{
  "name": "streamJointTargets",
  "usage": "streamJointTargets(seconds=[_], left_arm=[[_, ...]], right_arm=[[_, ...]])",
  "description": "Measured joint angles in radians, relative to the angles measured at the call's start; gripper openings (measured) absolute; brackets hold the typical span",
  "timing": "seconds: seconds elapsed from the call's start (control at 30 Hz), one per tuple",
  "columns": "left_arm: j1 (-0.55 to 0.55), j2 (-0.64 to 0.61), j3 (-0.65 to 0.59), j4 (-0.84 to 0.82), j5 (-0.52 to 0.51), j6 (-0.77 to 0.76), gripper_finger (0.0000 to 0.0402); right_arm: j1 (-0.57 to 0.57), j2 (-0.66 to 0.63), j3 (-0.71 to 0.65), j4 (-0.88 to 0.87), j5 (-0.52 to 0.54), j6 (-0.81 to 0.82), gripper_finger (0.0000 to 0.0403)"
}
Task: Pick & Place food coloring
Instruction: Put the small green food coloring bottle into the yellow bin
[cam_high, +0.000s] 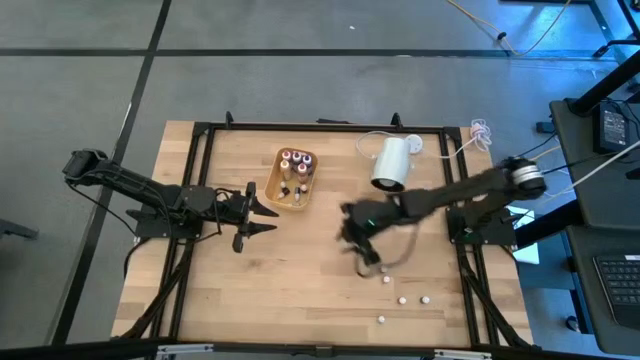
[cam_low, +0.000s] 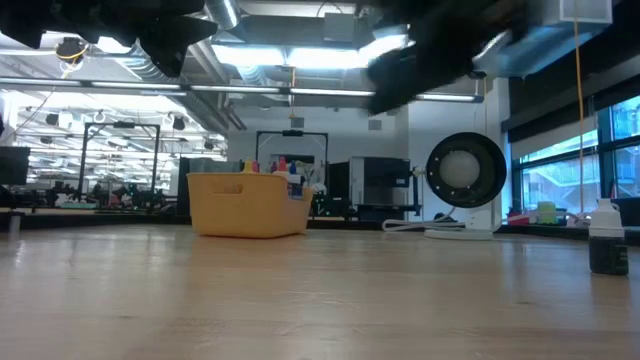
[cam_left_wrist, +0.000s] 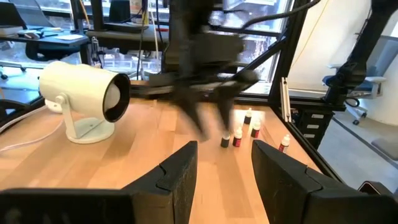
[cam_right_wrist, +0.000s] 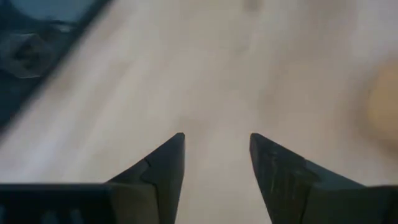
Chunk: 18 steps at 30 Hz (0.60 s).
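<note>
Right claw (cam_right_wrist: 216, 155) released over bare wood; left claw (cam_left_wrist: 224, 165) parted, empty; food coloring (cam_high: 403, 299) near table edge.

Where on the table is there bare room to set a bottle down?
Bare wood lies between the tray and the right end effector, and along the near left edge. It is crowded near right, where loose bottles are scattered.

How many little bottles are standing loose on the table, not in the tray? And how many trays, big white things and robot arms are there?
loose food coloring bottles: 5
orange tray: 1 (the bottles inside are too small to count)
big white cylinder: 1
robot arms: 2
Total: 9
</note>
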Motion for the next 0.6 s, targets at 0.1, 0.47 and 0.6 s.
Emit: streamJointTargets(seconds=[0.1, 0.47, 0.6], left_arm=[[0.0, 0.0, 0.0, 0.0, 0.0, 0.0, 0.0148], [0.0, 0.0, 0.0, 0.0, 0.0, 0.0, 0.0148], [0.0, 0.0, 0.0, 0.0, -0.007, 0.0, 0.0148]], right_arm=[[0.102, -0.098, -0.094, -0.024, 0.024, 0.129, 0.0182], [0.35, -0.217, -0.278, 0.001, 0.147, 0.533, 0.0182], [0.387, -0.211, -0.28, -0.151, 0.272, 0.573, 0.0181]])
